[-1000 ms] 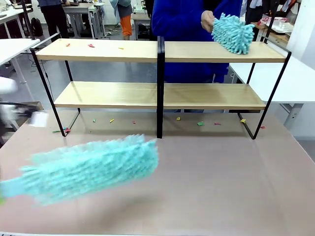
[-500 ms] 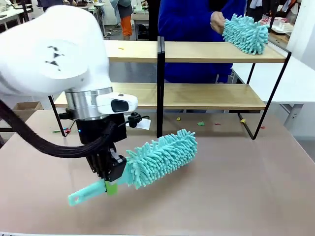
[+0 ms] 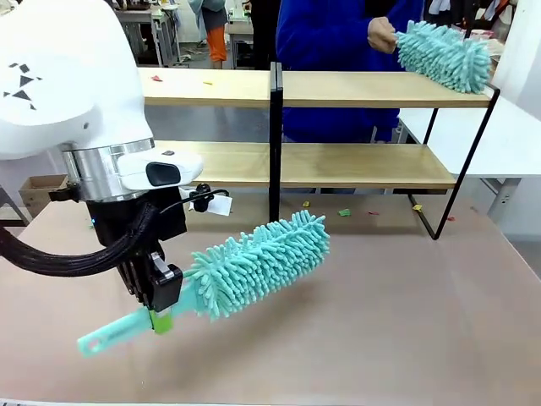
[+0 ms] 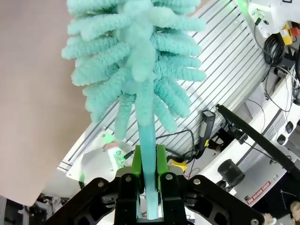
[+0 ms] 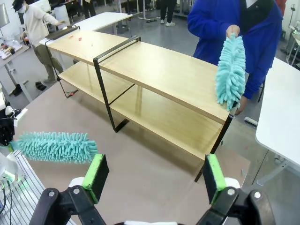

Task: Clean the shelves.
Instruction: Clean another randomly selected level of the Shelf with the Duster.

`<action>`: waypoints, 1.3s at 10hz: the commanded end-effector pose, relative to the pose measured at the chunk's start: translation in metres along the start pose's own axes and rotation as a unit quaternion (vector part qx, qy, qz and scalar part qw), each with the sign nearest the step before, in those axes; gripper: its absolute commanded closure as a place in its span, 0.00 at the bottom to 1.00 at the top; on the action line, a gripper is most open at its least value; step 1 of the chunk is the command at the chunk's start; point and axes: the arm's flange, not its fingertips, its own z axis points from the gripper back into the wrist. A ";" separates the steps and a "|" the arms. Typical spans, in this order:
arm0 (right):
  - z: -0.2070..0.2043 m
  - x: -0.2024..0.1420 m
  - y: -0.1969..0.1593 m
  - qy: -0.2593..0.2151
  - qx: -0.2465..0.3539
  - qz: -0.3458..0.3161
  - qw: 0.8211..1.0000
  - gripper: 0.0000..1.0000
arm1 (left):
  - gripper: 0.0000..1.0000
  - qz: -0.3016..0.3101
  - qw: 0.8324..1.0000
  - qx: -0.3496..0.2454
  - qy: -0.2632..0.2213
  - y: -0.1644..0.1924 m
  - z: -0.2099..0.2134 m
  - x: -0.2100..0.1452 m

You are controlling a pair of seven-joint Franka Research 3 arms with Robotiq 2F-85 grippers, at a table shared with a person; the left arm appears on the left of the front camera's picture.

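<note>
While the left hand (image 3: 161, 320) clamps the flat handle of a turquoise duster (image 3: 254, 262) between its green pads, the fluffy head slants up and to the right over the tabletop (image 3: 406, 321). It sits in front of the shelves (image 3: 363, 89) and apart from them. The handle's free end sticks out below and to the left of the hand. In the left wrist view the left hand (image 4: 149, 159) is narrow, pinching the handle on both sides, and the duster (image 4: 136, 61) rises straight from it.

The right hand (image 5: 154, 173) is spread wide with nothing between its pads. It looks down over the tabletop (image 5: 145, 164) at the shelves (image 5: 164, 70) from one end.

The shelves stand on the far part of the tabletop, between the robot and a person in a blue top (image 3: 330, 34). Both light-wood boards are level in the black frame, with the centre post at the middle.

The person grips a second turquoise duster (image 3: 444, 55) by its handle at the right end of the upper board. From the right wrist this second duster (image 5: 230, 75) hangs at the board's end; whether it touches the wood cannot be told.

Small coloured scraps (image 3: 156, 79) lie on the left part of the upper board. More scraps (image 3: 344, 212) lie on the tabletop under the lower board.
</note>
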 end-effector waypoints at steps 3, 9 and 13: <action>-0.001 0.001 0.001 -0.001 0.001 0.000 1.000 0.00 | 0.87 0.027 0.999 0.019 0.031 -0.033 -0.015 0.084; -0.001 0.001 0.001 -0.001 0.001 0.000 1.000 0.00 | 0.87 0.223 0.970 0.089 -0.032 -0.085 -0.044 0.184; -0.001 0.001 0.001 -0.001 0.001 0.000 1.000 0.00 | 0.87 0.316 0.939 0.133 -0.030 -0.091 -0.053 0.222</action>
